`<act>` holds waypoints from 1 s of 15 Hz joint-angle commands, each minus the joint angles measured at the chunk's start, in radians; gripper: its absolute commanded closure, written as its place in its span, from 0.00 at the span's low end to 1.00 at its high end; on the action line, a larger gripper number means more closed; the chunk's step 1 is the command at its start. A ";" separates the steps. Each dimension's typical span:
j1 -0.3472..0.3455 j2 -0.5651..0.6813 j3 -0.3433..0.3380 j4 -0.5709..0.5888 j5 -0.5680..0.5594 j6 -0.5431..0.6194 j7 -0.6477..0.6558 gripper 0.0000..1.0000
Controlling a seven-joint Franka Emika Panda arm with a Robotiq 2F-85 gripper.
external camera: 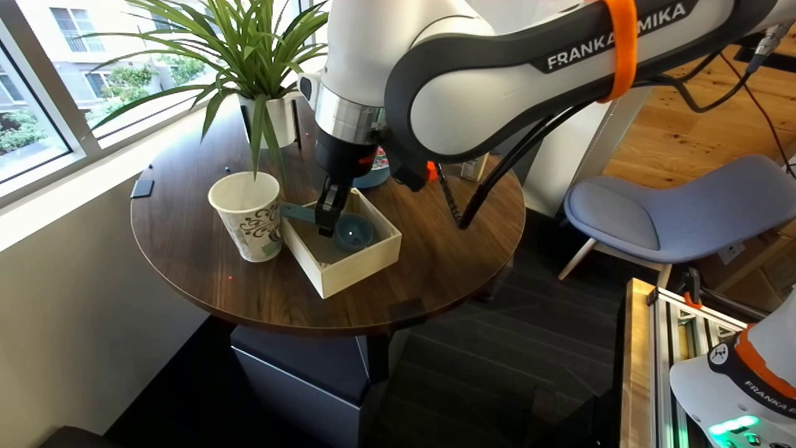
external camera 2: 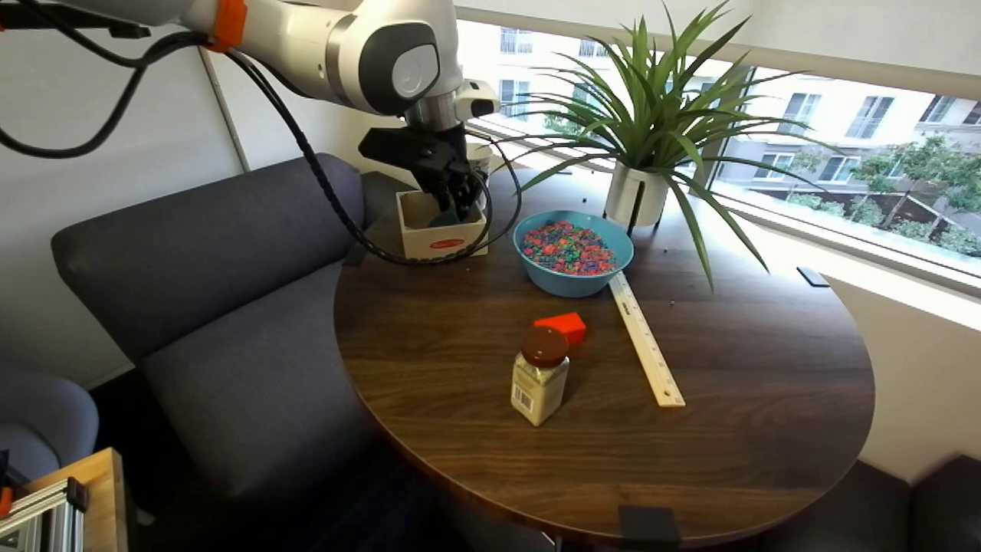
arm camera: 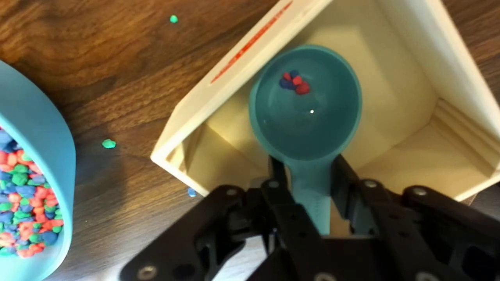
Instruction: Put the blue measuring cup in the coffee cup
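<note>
Above the blue measuring cup [external camera: 356, 235], the white arm [external camera: 485, 90] reads "FRANKA".

Catching the coffee cup [external camera 2: 480, 157] part-hidden behind the end effector [external camera 2: 458, 205] in an exterior view, the bowl [arm camera: 47, 115] cropped in the wrist view.
</note>
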 commanded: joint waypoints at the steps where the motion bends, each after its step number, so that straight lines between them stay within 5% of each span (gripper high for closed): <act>1: 0.008 0.015 -0.010 0.016 0.010 0.016 0.011 0.97; 10: -0.028 -0.139 0.008 -0.054 0.131 0.021 -0.037 0.94; 15: -0.031 -0.179 0.022 -0.098 0.205 0.202 -0.025 0.94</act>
